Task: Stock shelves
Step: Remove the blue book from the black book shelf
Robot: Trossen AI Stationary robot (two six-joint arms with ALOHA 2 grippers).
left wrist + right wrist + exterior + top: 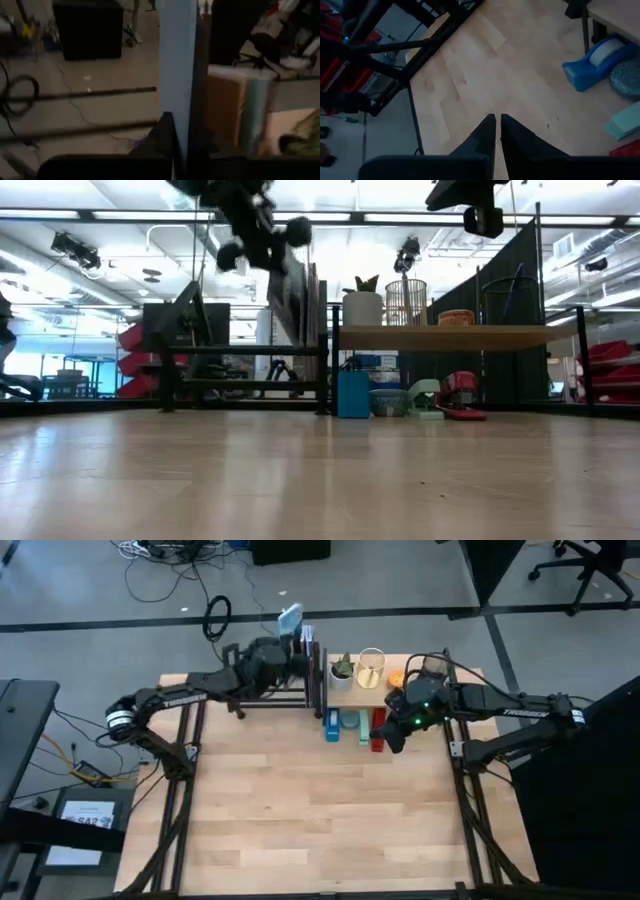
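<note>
The black bar rack (262,700) stands at the table's far left, with dark flat books (312,648) upright at its right end. My left gripper (180,125) reaches over it, shut on a pale blue flat book (177,65), which also shows in the high view (290,618). The wooden plank shelf (450,336) to the right carries a potted plant (342,670), a wire basket (371,668) and an orange thing (397,676). My right gripper (497,125) hovers shut over the tabletop in front of that shelf, holding nothing. My left gripper pinches the pale blue book between its two fingers at one narrow edge (176,112). The book stands on edge and runs away from the fingers, beside the dark books. I cannot tell whether it rests on the rack.
Under the plank shelf sit a blue tape dispenser (592,62), a grey round bowl (626,77), a mint block (625,122) and a red stapler (462,398). The near half of the wooden tabletop (320,820) is bare. Cables lie on the floor beyond the far edge.
</note>
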